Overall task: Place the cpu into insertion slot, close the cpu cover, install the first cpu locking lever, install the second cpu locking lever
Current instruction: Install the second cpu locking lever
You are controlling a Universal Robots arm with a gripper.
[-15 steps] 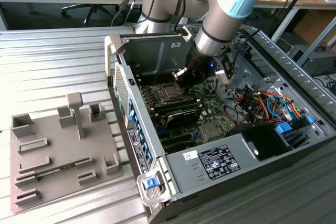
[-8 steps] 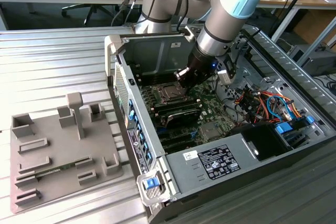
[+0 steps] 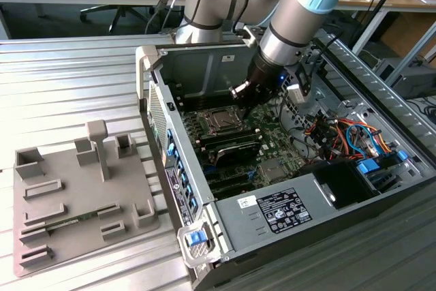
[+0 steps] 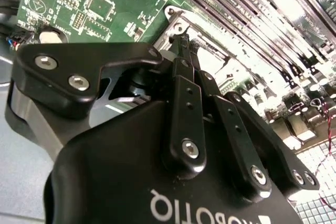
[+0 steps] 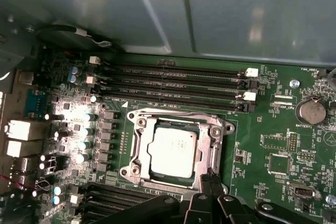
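Observation:
The cpu [image 5: 173, 151] lies flat in the insertion slot [image 5: 131, 170] on the green board, its silvery face up. The cpu cover [image 5: 210, 140] lies down around it as a metal frame. In the exterior view the socket [image 3: 219, 122] sits deep in the open computer case, with my gripper [image 3: 240, 92] just above its edge on the exterior view's right. The black fingertips [image 5: 210, 178] stand at the socket's rim, pressed together with nothing between them. In the second wrist view my gripper [image 4: 182, 43] points down at the socket's bright corner. I cannot make out the locking levers.
Long black memory slots [image 5: 173, 80] run beside the socket, and the grey case wall [image 5: 157, 9] rises behind them. Cables [image 3: 347, 134] and a power supply [image 3: 279, 209] fill the case on the exterior view's right. A grey fixture plate [image 3: 75, 195] lies outside the case.

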